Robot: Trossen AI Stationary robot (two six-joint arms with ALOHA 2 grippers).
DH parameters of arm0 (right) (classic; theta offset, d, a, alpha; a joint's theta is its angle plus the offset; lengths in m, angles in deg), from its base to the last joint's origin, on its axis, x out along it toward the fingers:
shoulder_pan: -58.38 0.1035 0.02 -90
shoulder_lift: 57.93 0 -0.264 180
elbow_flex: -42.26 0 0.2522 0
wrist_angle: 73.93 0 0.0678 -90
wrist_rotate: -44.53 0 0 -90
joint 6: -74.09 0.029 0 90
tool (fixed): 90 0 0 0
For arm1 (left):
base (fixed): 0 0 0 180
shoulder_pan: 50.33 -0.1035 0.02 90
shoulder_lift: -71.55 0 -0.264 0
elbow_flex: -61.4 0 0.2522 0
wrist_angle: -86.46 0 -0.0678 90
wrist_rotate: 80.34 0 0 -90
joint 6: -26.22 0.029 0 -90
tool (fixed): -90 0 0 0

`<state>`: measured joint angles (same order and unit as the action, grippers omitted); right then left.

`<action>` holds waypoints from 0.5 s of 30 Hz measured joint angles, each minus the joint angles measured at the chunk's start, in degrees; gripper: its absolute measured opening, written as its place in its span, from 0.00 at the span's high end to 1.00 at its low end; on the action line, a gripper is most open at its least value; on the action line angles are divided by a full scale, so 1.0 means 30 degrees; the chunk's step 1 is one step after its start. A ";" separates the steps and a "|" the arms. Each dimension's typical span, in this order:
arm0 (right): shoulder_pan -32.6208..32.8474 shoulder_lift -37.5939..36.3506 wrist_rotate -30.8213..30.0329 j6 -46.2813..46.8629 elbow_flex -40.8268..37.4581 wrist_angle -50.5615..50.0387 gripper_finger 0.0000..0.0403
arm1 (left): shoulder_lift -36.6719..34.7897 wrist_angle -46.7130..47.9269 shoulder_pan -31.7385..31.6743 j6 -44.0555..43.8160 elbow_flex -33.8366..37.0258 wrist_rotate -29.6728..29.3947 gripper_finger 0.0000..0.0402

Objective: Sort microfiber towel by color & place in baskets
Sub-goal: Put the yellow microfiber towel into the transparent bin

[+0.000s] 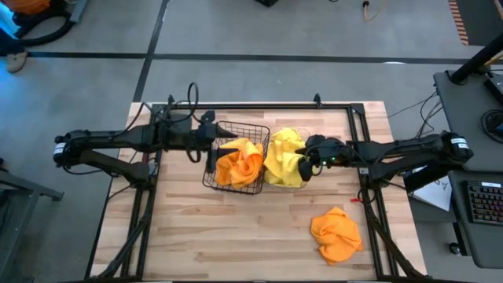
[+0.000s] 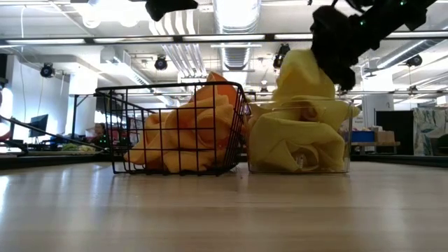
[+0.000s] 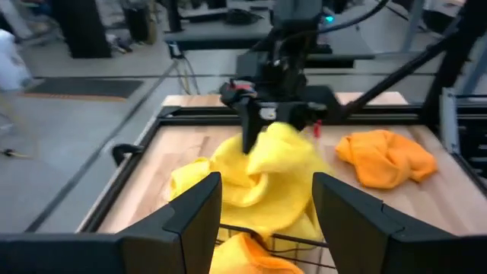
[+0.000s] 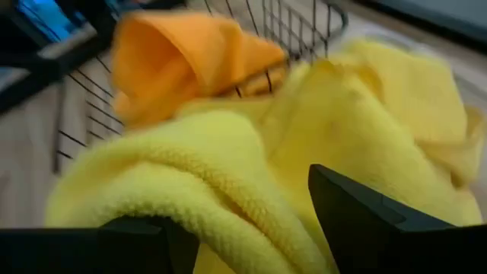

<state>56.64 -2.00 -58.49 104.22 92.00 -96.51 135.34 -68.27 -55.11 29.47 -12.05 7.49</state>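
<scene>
The black wire basket (image 1: 211,179) (image 2: 115,129) holds orange towels (image 1: 240,163) (image 2: 185,129). Beside it on the right, the clear bin (image 2: 344,143) is heaped with yellow towels (image 1: 283,157) (image 2: 294,136), and one towel's peak (image 2: 301,70) stands above the rim. My right gripper (image 1: 308,161) (image 4: 255,228) is open right over that peak, with a yellow fold between its fingers. My left gripper (image 1: 222,134) (image 3: 266,190) hovers open over the wire basket's far-left rim. One more orange towel (image 1: 336,233) (image 3: 384,156) lies bunched on the table. My right gripper comes slanting down from the table's right side. Its open fingers (image 4: 365,221) stand on either side of the raised top fold (image 4: 228,164) of the yellow towel in the clear bin. I cannot tell whether they touch it. The towel's lower part rests on the heap.
A black metal frame (image 1: 259,106) runs along the table's far and side edges. Bare wood (image 1: 236,236) lies in front of both bins and left of the loose orange towel. Cables (image 1: 185,98) hang by the left arm.
</scene>
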 joint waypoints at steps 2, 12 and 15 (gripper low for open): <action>0.0007 -0.0252 0.0000 -0.0258 0.0000 0.0663 0.47 | -0.0384 -0.0775 0.0280 -0.0148 0.0589 -0.0917 0.53; 0.0124 0.3405 0.2695 0.0626 0.1982 -0.2689 0.44 | -0.0953 -0.1749 0.0455 -0.0301 0.1445 -0.1651 0.53; 0.0229 0.4537 0.2706 0.0875 0.3484 -0.6541 0.41 | -0.0947 -0.1683 0.0455 -0.0301 0.1445 -0.1651 0.53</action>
<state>57.33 11.61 -50.37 106.85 102.46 -116.14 132.50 -73.32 -53.75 28.57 -7.72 2.54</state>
